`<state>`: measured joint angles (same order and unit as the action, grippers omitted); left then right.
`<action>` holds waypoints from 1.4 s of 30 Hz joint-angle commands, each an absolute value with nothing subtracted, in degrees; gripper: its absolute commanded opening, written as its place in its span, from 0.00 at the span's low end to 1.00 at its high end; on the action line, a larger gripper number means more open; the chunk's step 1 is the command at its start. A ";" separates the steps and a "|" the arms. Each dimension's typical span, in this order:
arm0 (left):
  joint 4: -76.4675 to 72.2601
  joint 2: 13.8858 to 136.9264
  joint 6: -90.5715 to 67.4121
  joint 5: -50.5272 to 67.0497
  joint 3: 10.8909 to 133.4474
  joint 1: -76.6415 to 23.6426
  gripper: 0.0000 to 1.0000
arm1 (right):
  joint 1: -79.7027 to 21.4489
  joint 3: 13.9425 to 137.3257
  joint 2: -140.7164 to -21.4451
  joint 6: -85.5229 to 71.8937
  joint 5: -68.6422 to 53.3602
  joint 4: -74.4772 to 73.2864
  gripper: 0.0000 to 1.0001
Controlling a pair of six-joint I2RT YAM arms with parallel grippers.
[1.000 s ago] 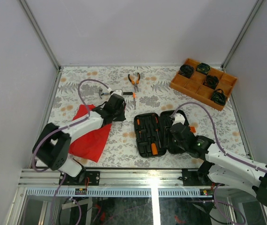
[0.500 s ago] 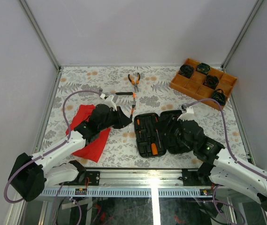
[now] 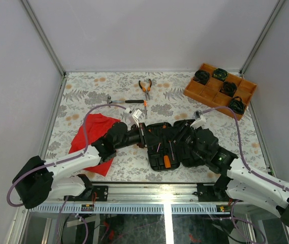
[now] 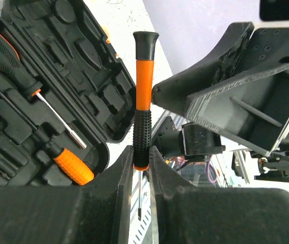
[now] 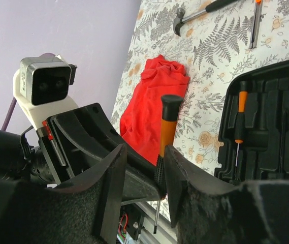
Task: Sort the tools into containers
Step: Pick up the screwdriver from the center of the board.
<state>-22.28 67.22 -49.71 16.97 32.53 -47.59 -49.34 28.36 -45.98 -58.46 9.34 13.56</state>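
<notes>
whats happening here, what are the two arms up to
The left gripper is shut on a small orange-and-black screwdriver, holding it by the open tool case. The right gripper is right there too, jaws apart either side of the same screwdriver, so it looks like a handover. The hammer and pliers lie unsorted on the table.

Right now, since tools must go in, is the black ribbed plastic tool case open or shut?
Open: both halves of the black ribbed plastic tool case lie flat, moulded slots and a stubby orange-handled screwdriver showing inside.
</notes>
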 commanded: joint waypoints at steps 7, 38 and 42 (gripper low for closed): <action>-31.15 68.22 -51.54 19.48 34.76 -48.06 0.00 | -49.65 29.53 -48.32 -62.45 8.68 14.84 0.40; 3.95 51.80 -45.52 0.44 33.25 -47.36 0.59 | -49.57 47.18 -60.20 -36.53 15.99 -10.49 0.00; 13.28 51.35 -44.66 -5.23 34.70 -46.87 0.59 | -49.42 52.28 -66.55 -34.68 13.98 -15.53 0.00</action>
